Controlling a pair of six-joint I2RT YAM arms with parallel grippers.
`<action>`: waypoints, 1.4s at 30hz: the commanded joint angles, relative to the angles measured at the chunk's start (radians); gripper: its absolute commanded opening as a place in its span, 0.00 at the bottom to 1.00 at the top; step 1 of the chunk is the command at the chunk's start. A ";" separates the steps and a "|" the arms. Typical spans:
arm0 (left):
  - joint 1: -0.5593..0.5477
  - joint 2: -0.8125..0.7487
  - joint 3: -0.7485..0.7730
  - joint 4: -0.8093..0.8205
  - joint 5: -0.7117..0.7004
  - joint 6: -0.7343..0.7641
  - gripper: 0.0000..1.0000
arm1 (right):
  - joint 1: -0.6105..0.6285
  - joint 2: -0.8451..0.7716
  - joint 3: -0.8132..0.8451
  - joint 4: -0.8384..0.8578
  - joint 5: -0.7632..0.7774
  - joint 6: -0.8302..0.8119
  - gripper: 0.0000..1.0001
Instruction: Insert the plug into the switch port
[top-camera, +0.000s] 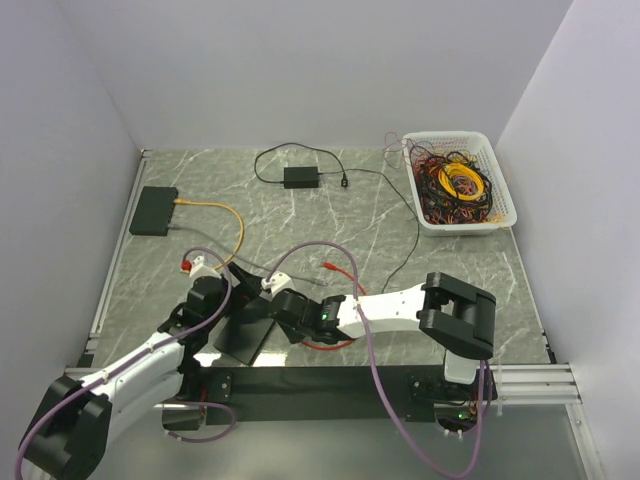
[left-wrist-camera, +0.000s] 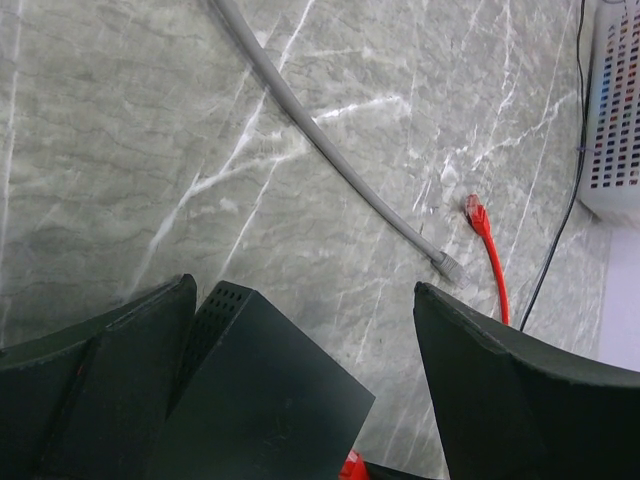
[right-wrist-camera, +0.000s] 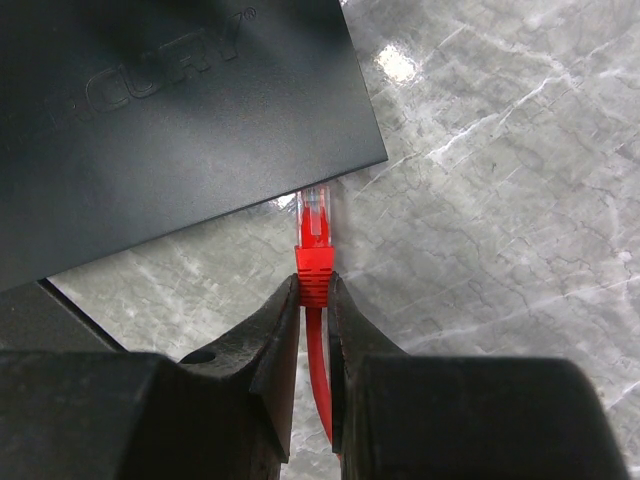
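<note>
the right hand (right-wrist-camera: 313, 287) is clamped on the red plug (right-wrist-camera: 314, 252), whose clear tip sits just at the edge of the black switch (right-wrist-camera: 150, 110), near the front middle of the marble tabletop (top-camera: 400, 220); whether the tip has entered a port cannot be told. the left hand (left-wrist-camera: 300, 290) has its fingers (left-wrist-camera: 100, 385) apart, one on either side of a corner of the switch. a grey cable (left-wrist-camera: 330, 150) and a loose red cable end (left-wrist-camera: 480, 220) lie on the tabletop beyond. far left, a second switch (top-camera: 153, 210) carries a yellow cable (top-camera: 215, 208); a basket (top-camera: 452, 136) of tangled cables stands far right.
</note>
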 joint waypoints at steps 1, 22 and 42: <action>-0.014 0.012 -0.010 0.055 0.052 0.036 0.96 | 0.002 0.012 0.056 0.023 0.014 -0.007 0.00; -0.080 0.328 0.067 0.212 0.125 0.094 0.96 | 0.026 0.004 0.085 0.006 0.062 -0.027 0.00; -0.105 0.395 0.091 0.210 0.119 0.094 0.96 | 0.074 -0.068 0.099 -0.057 0.191 -0.016 0.00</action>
